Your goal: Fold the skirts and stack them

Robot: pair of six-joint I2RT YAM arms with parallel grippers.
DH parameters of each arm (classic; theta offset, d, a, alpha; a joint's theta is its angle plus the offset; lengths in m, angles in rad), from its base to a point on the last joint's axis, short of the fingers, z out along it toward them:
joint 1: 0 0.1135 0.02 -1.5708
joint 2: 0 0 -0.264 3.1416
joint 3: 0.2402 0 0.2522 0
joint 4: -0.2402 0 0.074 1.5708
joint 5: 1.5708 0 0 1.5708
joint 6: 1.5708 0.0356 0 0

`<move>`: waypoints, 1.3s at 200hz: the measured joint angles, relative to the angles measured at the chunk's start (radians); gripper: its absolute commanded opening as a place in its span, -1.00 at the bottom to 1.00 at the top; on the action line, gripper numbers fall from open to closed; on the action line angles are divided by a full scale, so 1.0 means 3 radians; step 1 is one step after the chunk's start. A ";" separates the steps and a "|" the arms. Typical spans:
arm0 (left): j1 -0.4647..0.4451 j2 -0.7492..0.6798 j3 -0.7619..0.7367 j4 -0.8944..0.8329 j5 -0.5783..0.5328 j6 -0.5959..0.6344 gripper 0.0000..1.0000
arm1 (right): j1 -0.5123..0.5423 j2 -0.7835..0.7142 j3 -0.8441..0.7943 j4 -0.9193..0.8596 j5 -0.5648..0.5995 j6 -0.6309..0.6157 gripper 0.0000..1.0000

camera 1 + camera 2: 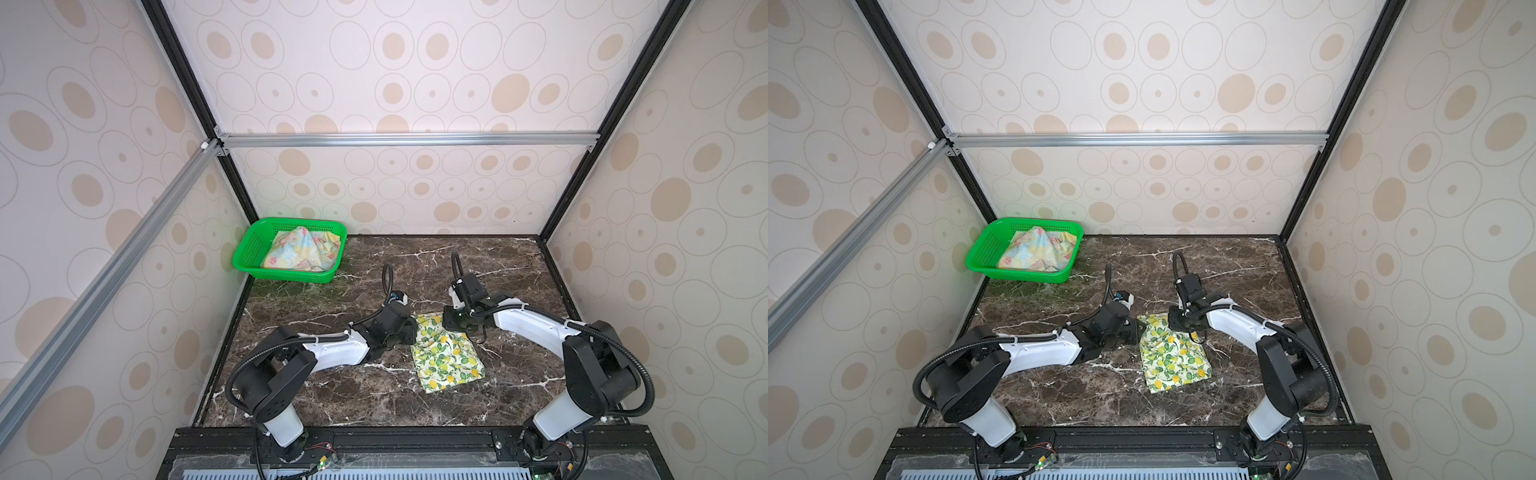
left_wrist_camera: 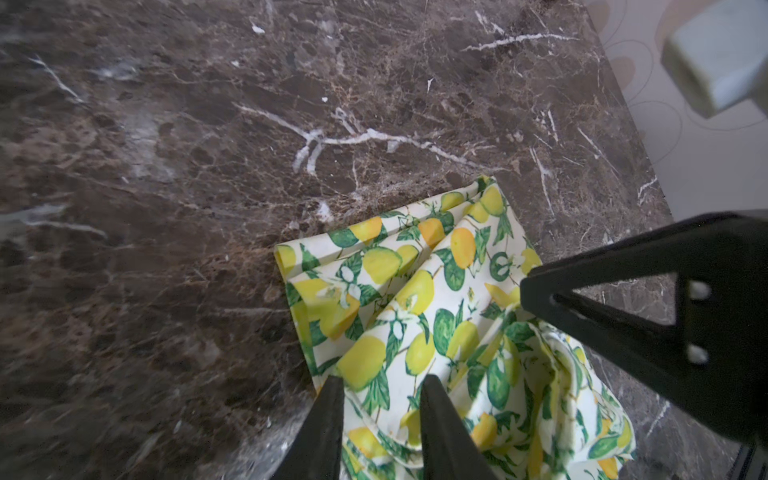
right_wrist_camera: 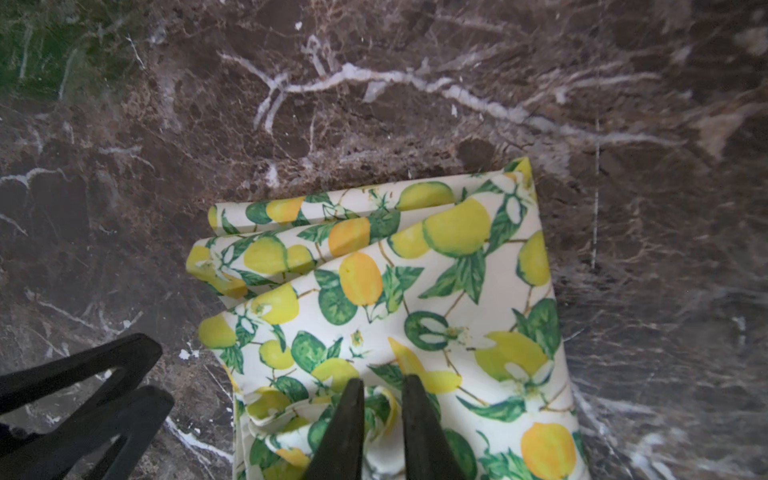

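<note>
The white skirt with lemons [image 1: 446, 357] [image 1: 1173, 357] lies folded on the dark marble table, right of centre. Both grippers are at its far end. My left gripper [image 2: 382, 380] [image 1: 409, 332] is part open above the skirt's far-left folded edge. Part open above the same lemon skirt [image 3: 415, 291], my right gripper [image 3: 382, 380] [image 1: 451, 322] sits at the far-right part. The pastel yellow-blue skirt with pink flowers [image 1: 301, 249] [image 1: 1038, 249] lies crumpled in the basket.
A green perforated basket [image 1: 249, 253] [image 1: 980, 253] stands at the table's back left corner. Patterned walls close in the table [image 1: 374, 395] on three sides. The two grippers sit close together over the cloth.
</note>
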 measured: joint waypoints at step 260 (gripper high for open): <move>0.0048 0.0402 0.0072 0.0235 0.0134 -0.0004 -0.38 | 0.1019 -0.0963 -0.0736 -0.0095 -0.0402 0.0563 -0.68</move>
